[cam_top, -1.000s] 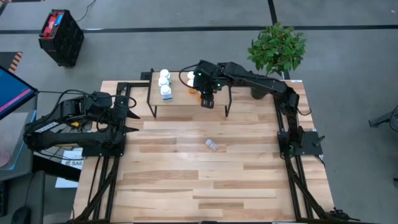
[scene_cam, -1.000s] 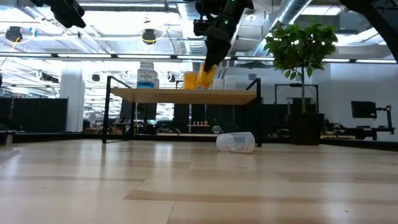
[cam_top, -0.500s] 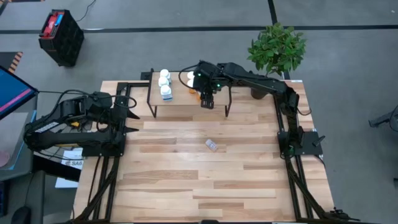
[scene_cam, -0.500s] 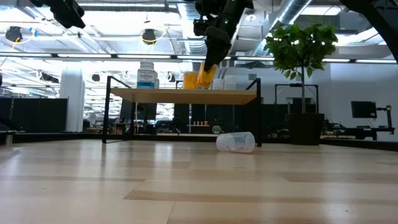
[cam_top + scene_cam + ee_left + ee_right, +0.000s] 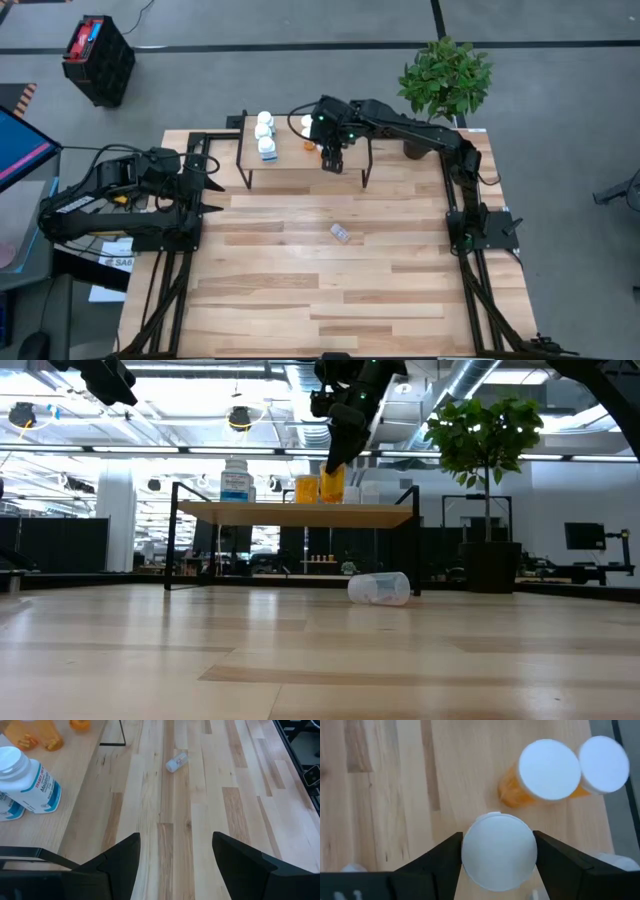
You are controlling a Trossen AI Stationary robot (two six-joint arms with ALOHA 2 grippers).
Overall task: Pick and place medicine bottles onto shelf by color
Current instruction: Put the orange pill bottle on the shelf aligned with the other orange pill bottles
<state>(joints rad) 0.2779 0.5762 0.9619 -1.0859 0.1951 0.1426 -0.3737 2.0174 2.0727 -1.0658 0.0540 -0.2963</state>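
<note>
Above the shelf (image 5: 285, 160), the right gripper (image 5: 499, 851) has its jaws closed around an orange bottle (image 5: 332, 484), beside two other orange bottles (image 5: 547, 775). Left gripper (image 5: 175, 851) waits at the table's left edge, jaws spread and empty; one clear bottle (image 5: 340, 233) lies mid-table.

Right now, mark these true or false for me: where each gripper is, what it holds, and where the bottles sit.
1. The right gripper grips a white-capped bottle over the shelf. True.
2. The left gripper holds a bottle. False: it is open and empty.
3. A clear bottle lies on the table. True.
4. The shelf carries no bottles. False: white bottles and orange bottles stand on it.
</note>
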